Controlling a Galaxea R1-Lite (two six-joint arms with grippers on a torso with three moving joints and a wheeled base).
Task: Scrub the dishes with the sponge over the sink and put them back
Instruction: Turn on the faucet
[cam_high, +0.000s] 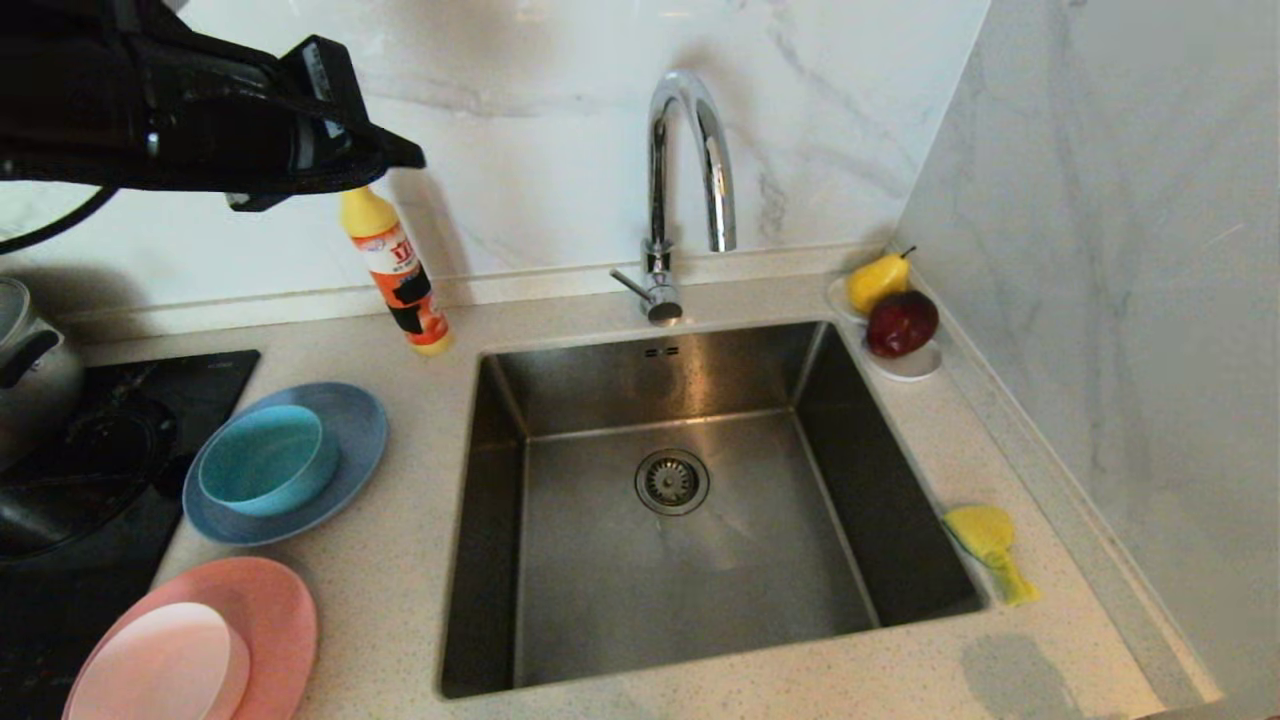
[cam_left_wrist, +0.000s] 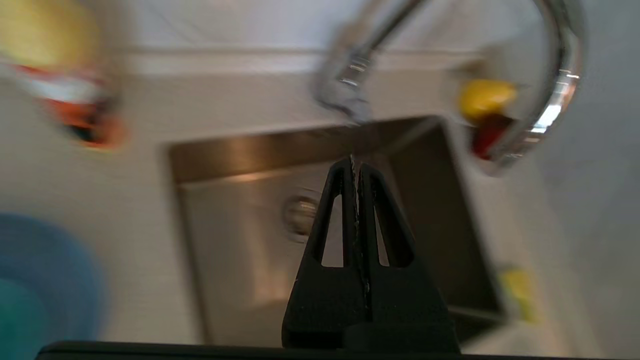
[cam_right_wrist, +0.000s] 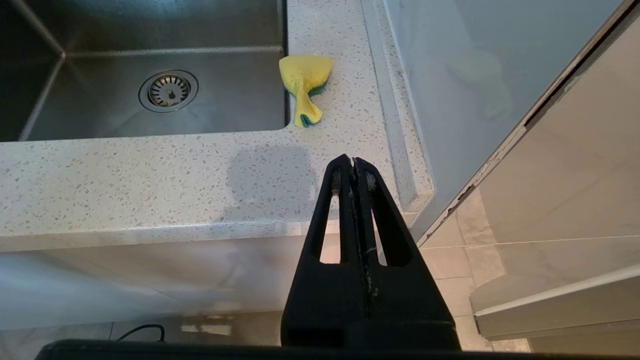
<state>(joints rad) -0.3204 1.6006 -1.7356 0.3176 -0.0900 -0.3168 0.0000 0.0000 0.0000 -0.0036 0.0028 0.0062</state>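
The steel sink (cam_high: 600, 590) sits in the counter, with nothing in it. The yellow sponge (cam_high: 985, 540) lies crumpled on the counter at the sink's right rim, also in the right wrist view (cam_right_wrist: 304, 75). At the left, a teal bowl (cam_high: 265, 460) rests on the blue plate (cam_high: 350, 430). Nearer the front, a pale pink bowl (cam_high: 160, 665) rests on the pink plate (cam_high: 285, 600). My left gripper (cam_high: 412, 157) is shut and holds nothing; it hangs high at the back left, above the detergent bottle, and looks towards the sink (cam_left_wrist: 240, 250). My right gripper (cam_right_wrist: 354, 162) is shut and parked low, in front of the counter's front edge.
An orange detergent bottle (cam_high: 400, 285) with a yellow cap leans by the back wall. The chrome faucet (cam_high: 690, 160) arches over the sink's rear. A small white dish (cam_high: 910, 368) with a pear and red fruit sits at the back right. A steel pot (cam_high: 30, 370) stands on the hob at far left.
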